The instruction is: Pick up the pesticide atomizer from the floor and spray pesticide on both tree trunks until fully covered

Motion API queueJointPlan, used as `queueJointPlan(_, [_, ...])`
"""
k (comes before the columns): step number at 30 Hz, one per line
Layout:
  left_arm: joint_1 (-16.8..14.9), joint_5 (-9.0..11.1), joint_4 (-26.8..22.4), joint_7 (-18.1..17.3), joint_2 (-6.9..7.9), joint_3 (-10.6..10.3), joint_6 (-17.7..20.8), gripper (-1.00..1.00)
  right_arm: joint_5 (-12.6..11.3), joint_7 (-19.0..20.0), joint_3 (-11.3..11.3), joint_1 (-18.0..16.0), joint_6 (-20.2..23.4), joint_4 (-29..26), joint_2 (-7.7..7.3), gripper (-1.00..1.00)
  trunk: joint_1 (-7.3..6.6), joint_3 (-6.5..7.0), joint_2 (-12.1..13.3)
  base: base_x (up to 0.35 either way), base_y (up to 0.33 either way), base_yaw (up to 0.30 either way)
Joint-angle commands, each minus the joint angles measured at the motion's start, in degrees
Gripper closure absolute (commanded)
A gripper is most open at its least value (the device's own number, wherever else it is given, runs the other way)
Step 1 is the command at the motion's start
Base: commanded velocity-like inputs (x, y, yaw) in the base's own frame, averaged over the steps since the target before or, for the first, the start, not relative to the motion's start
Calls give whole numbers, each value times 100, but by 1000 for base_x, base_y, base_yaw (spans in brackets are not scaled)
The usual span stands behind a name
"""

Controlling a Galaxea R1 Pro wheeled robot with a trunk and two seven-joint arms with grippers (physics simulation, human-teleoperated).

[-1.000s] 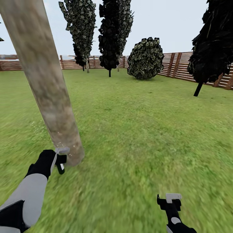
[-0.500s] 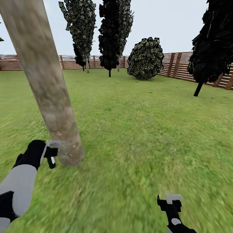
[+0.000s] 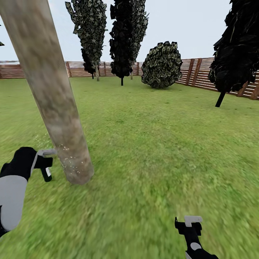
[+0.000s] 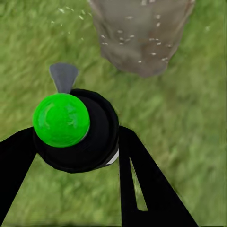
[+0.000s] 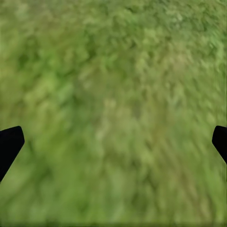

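Jaws of the left gripper (image 4: 78,156) are clamped on the pesticide atomizer (image 4: 71,127), black with a green cap, at 9 o'clock of the tree trunk (image 3: 54,100); the right gripper (image 3: 189,225) is spread wide over blurred green floor (image 3: 154,154); a slatted fence (image 3: 201,73) is seen at 1 o'clock behind a round bush (image 3: 162,64); white pesticide (image 3: 73,160) specks dot the mottled grey-tan trunk base.

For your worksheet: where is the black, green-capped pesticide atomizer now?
Black, green-capped pesticide atomizer sits between the left gripper fingers, low at head view's left, beside the mottled grey-tan trunk base.
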Motion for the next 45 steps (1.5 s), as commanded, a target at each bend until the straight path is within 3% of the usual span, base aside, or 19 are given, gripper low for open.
queueJointPlan(1, [5,-33,-6,-55,-8,16,18,100,59,-26,-24,-4,-11,6,1,-100,-1,-5,-2,0,0,6])
queueJointPlan(10, [-27,-33,-7,-544,-51,19,16,100,59,-26,-24,-4,-18,5,4,-100,-1,-5,-2,95,-166,106])
queueJointPlan(23, [-29,-91,-7,-548,-48,-14,127,100,59,-30,-29,-4,-15,6,1,-100,-1,-5,-2,79,-258,1])
queueJointPlan(29, [-29,-125,-7,-548,-37,-345,319,100,59,-26,-29,-4,-15,6,1,-100,-1,-5,-2,0,-275,0])
queueJointPlan(36, [-37,-142,-17,-534,18,-358,323,100,59,-26,-25,-4,-16,4,1,-100,-1,-5,-2,88,-275,18])
queueJointPlan(45, [-25,-142,-17,-521,29,-328,314,100,59,-26,-24,-4,-16,6,2,-100,-1,-5,-2,161,-253,254])
